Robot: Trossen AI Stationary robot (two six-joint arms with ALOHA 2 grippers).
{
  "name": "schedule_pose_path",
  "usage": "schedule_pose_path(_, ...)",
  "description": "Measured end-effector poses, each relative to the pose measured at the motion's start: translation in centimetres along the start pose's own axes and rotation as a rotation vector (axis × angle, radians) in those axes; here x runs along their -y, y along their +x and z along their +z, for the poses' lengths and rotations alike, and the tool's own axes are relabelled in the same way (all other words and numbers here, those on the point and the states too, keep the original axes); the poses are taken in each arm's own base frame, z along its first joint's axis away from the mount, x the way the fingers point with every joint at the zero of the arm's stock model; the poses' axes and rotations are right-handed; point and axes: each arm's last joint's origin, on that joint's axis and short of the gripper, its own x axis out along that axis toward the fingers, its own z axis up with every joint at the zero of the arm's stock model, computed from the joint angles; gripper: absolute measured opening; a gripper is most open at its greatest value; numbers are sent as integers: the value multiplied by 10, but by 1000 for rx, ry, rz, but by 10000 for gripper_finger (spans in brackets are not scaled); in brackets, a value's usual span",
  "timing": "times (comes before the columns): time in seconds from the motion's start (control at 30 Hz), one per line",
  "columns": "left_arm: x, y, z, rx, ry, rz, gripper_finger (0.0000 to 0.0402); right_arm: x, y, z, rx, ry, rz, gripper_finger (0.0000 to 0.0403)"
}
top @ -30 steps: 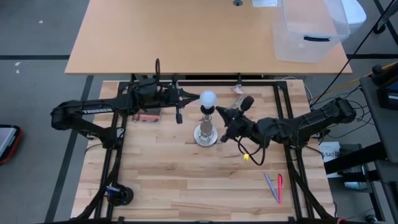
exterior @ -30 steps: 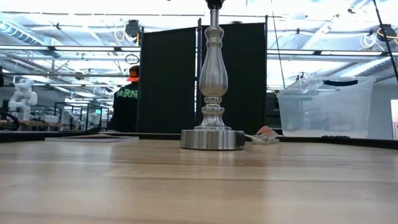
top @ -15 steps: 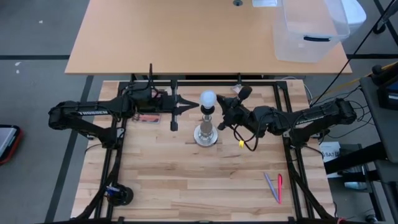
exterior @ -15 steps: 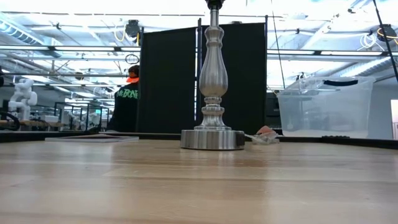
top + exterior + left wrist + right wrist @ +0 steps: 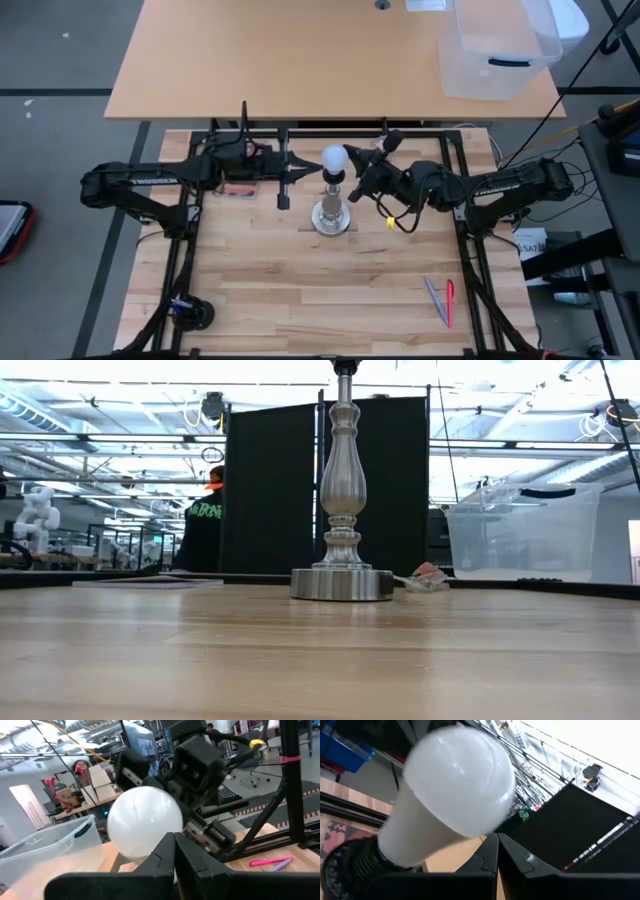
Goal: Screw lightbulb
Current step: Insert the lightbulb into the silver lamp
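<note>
Both grippers closed, flanking lightbulb [image 5: 334, 157] atop stand [image 5: 331, 216].

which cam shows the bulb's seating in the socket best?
Right wrist view: the lightbulb fills it, with its base entering the black socket. Left wrist view shows only the globe, high view a small white dot atop the stand; low view crops it out.
</note>
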Motion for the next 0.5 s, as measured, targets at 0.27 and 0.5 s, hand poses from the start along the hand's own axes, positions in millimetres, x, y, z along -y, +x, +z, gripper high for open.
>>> schedule_pose_path(0.27,-8,-1,-3,-11,-21,19,2,-3,-4,3,0,13,9,0)
schedule_pose_path(0.5,-10,-2,-4,-19,-21,25,2,-8,-10,8,11,24,31,0)
